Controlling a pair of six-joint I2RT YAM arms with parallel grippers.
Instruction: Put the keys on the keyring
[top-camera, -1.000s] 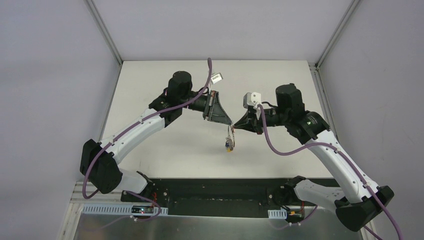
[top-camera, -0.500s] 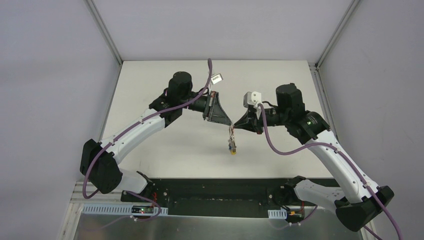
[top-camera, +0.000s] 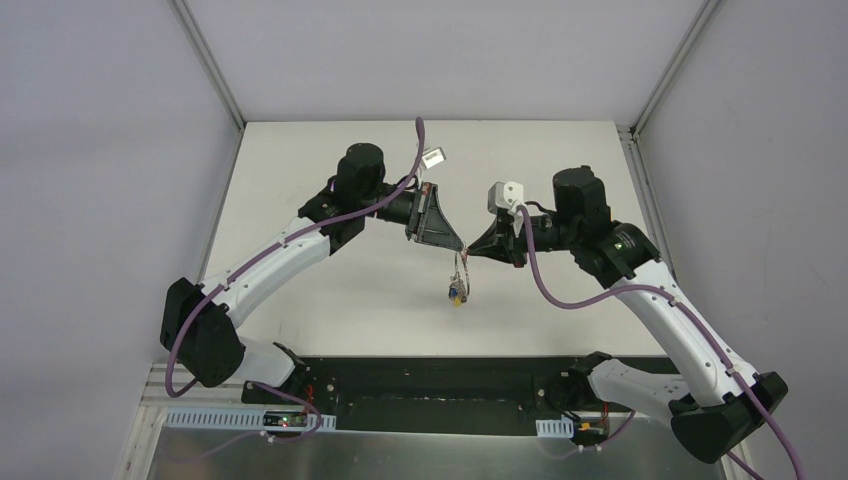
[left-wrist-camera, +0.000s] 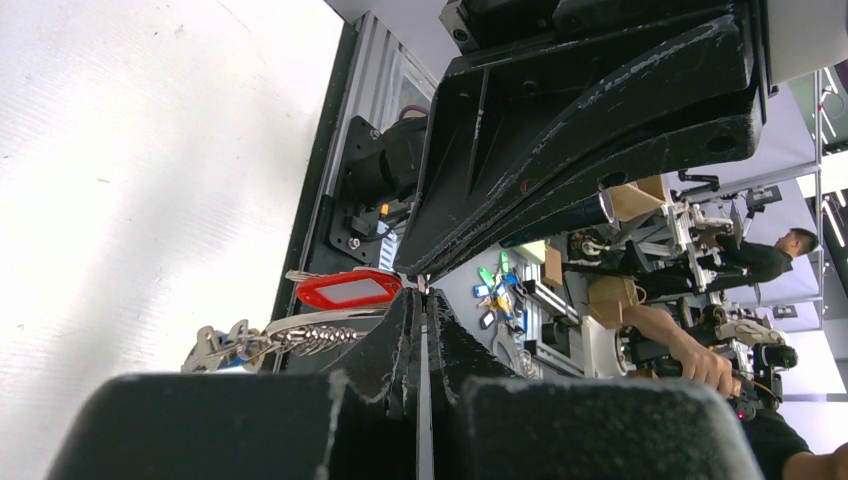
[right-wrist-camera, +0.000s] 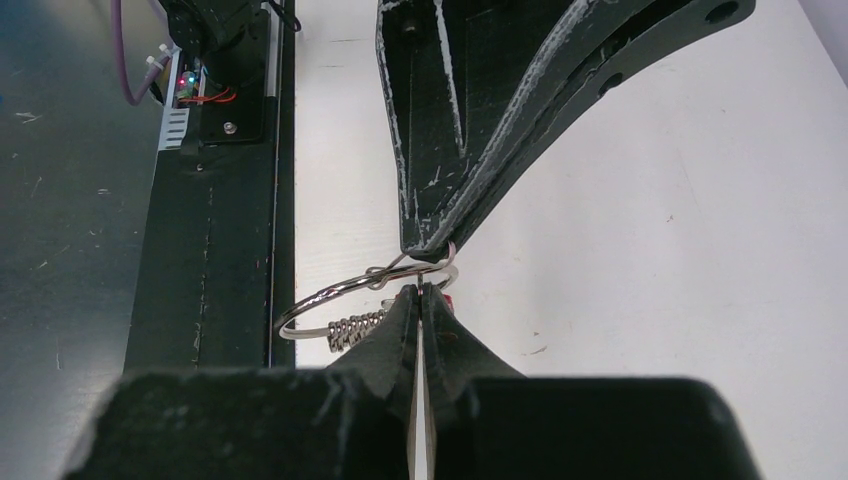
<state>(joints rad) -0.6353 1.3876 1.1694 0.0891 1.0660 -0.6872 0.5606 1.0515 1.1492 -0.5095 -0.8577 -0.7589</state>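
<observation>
Aloft, left gripper (left-wrist-camera: 420, 305) and right gripper (right-wrist-camera: 421, 292) pinched shut on keyring (right-wrist-camera: 325, 297), tips meeting

A white tabletop (top-camera: 330, 290) lay under soft, even light, closed in by pale grey walls (top-camera: 100, 150) on three sides, with aluminium posts (top-camera: 211, 65) at the back corners. A black strip (top-camera: 430, 385) and a steel plate (top-camera: 400, 455) ran along the near edge. Beyond, a cluttered workshop (left-wrist-camera: 640, 250) showed, with a person (left-wrist-camera: 765, 262) in dark clothes in it
</observation>
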